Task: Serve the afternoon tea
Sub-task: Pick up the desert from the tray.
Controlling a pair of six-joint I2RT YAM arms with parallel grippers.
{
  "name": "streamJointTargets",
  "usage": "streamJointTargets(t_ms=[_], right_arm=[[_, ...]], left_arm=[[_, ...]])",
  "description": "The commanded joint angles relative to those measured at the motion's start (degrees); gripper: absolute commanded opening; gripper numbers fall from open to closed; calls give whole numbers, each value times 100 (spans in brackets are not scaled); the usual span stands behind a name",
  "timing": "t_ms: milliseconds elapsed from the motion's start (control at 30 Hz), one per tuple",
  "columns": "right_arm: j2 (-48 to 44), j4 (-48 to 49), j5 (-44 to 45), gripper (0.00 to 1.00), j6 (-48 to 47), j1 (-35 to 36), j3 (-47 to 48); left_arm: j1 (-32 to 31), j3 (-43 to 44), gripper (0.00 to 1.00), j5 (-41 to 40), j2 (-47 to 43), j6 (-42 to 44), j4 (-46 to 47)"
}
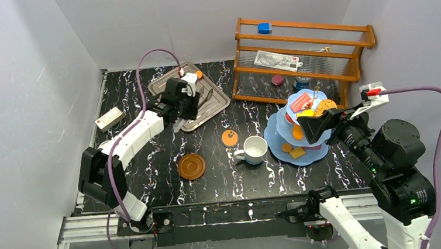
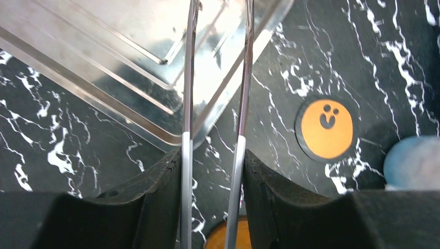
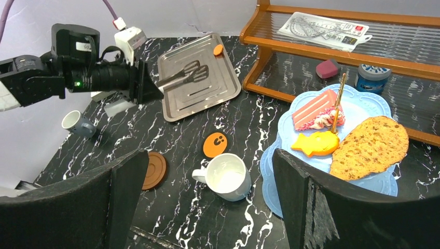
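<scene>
My left gripper (image 1: 195, 101) (image 2: 212, 161) is partly open around the metal tongs (image 3: 184, 75), whose tips hang over the silver tray (image 1: 219, 103). A small orange pastry (image 3: 218, 50) lies on the tray's far corner. The light-blue tiered stand (image 1: 273, 141) holds a pink cake slice (image 3: 314, 109), an orange fish cookie (image 3: 315, 143), a large brown cookie (image 3: 371, 145) and more pastries lower down. My right gripper (image 1: 318, 123) (image 3: 207, 155) is open and empty above the stand's right side. The white mug (image 1: 255, 149) stands left of the stand, beside a brown saucer (image 1: 191, 166) and an orange disc (image 1: 229, 138). A grey mug (image 3: 78, 124) stands at far left.
A wooden rack (image 1: 304, 54) at the back right holds a blue block (image 1: 264, 27), a ruler pack, a dark red piece and a blue tin. A small white box (image 1: 110, 117) lies at the left edge. Grey walls enclose the table.
</scene>
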Motion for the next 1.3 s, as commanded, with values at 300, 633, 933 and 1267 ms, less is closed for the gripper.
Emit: streamJointTargets(t_ms=[300, 633, 933, 1267], right_arm=[[129, 261, -110, 99, 47, 33, 192], [328, 279, -83, 99, 65, 23, 387], [394, 334, -103, 99, -4, 27, 435], [419, 345, -76, 99, -73, 18, 451]], left_arm=[[1326, 1219, 41, 983, 1230, 301, 765], [1642, 2062, 43, 1536, 2194, 510, 741], [1717, 2458, 44, 1626, 2728, 702, 748], [1723, 2832, 44, 1367, 3193, 728, 710]])
